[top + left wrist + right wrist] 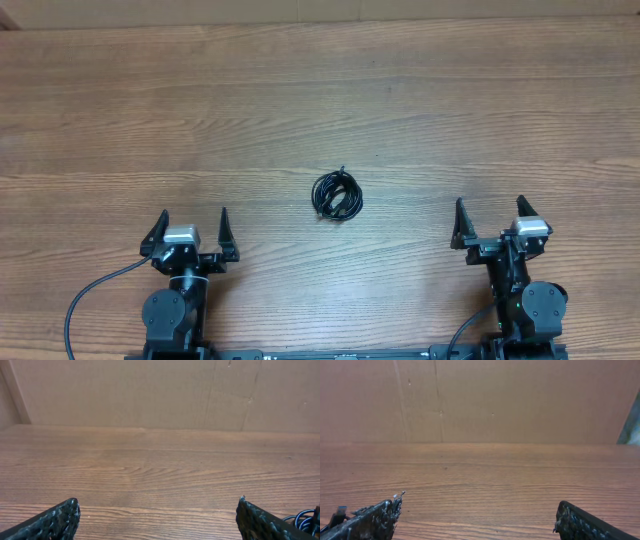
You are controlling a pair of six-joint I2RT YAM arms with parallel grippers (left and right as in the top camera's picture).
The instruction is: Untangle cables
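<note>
The cables (337,195) lie as one small knotted black bundle near the middle of the wooden table. My left gripper (192,218) rests at the near left, open, with nothing between its fingers. My right gripper (490,206) rests at the near right, also open and empty. Both sit well short of the bundle, one to each side. In the left wrist view the gripper (159,504) frames bare wood, and a bit of the cables (304,520) peeks past the right fingertip. The right wrist view shows the gripper (479,504) over bare wood with a small dark cable end (340,511) at far left.
A brown cardboard wall (165,392) stands along the far edge of the table (320,100). Thick black wires (85,300) run from the arm bases at the near edge.
</note>
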